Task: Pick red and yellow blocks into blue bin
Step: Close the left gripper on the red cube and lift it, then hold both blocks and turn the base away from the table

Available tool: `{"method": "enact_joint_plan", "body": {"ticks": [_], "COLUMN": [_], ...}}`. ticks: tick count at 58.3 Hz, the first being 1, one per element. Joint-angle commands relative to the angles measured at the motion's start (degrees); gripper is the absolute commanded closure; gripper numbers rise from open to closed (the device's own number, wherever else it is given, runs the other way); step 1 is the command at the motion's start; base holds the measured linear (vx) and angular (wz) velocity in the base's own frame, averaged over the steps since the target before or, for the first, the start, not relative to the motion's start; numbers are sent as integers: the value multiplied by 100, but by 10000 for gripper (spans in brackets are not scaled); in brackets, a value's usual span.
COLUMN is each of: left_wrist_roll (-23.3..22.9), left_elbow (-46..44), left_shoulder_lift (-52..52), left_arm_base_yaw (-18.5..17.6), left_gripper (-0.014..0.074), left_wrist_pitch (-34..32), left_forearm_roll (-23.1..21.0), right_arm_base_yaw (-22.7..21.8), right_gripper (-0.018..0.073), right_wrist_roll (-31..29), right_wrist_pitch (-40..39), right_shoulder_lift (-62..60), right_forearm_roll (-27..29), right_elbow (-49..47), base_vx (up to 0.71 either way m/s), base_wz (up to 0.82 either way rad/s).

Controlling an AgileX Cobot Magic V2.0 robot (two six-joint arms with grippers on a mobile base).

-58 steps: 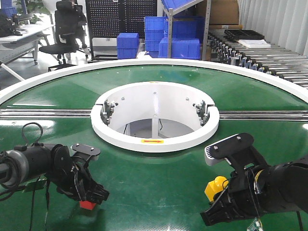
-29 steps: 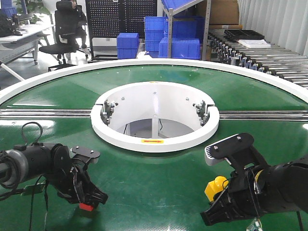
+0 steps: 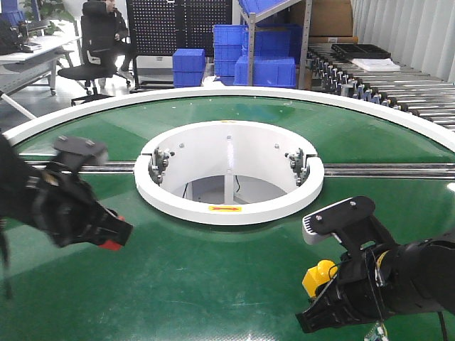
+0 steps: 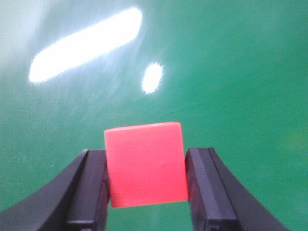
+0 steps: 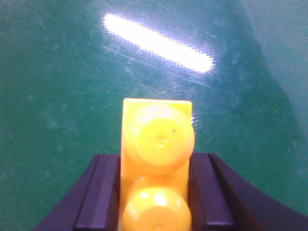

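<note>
The red cube (image 4: 146, 163) is pinched between the black fingers (image 4: 91, 190) of my left gripper (image 4: 147, 156), which is shut on it. In the front view that left gripper (image 3: 114, 238) is blurred and hangs above the green belt at the left, with the red block (image 3: 111, 244) showing at its tip. The yellow studded brick (image 5: 156, 144) sits lengthwise in my right gripper (image 5: 155, 161), shut on its sides. That right gripper (image 3: 321, 288) is low at the front right, the yellow brick (image 3: 318, 275) poking out of it. The blue bin is out of view.
A white ring (image 3: 229, 206) surrounds the round opening in the middle of the green conveyor table (image 3: 227, 270). Metal rails (image 3: 384, 170) run left and right of it. Stacked blue crates (image 3: 266, 69), a roller conveyor (image 3: 398, 85) and an office chair (image 3: 92, 42) stand behind.
My left arm has lifted the red block off the belt and swung up and to the left. The right arm with the yellow brick has stayed put.
</note>
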Motion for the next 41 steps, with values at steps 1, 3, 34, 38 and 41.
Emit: {"method": "enact_joint_plan", "body": {"ticks": [1, 3, 34, 38, 41], "left_wrist_roll": [220, 239, 270, 270, 270], "left_elbow": [330, 509, 3089, 3221, 3284], "left_shoulder_lift": [-823, -1066, -3875, -4053, -4154], "left_arm_base_yaw": [-25, -25, -25, -25, -25], "left_gripper": [308, 308, 308, 308, 308], "left_wrist_pitch": [-524, -606, -967, -995, -977], "left_forearm_roll": [-422, -482, -661, -661, -661], "right_arm_base_yaw": [-9, -9, -9, -9, -9], "right_gripper": [335, 335, 335, 335, 335], "right_wrist_roll": [-20, -20, -4, -4, -4], "right_wrist_pitch": [-337, -337, -335, -335, -335], "right_shoulder_lift": [-186, -186, -186, -186, -186], "right_forearm_roll": [-70, -70, -70, -70, -70], "right_elbow": [-155, -155, -155, -155, -155], "base_vx": [0, 0, 0, 0, 0], "base_wz": [0, 0, 0, 0, 0]}}
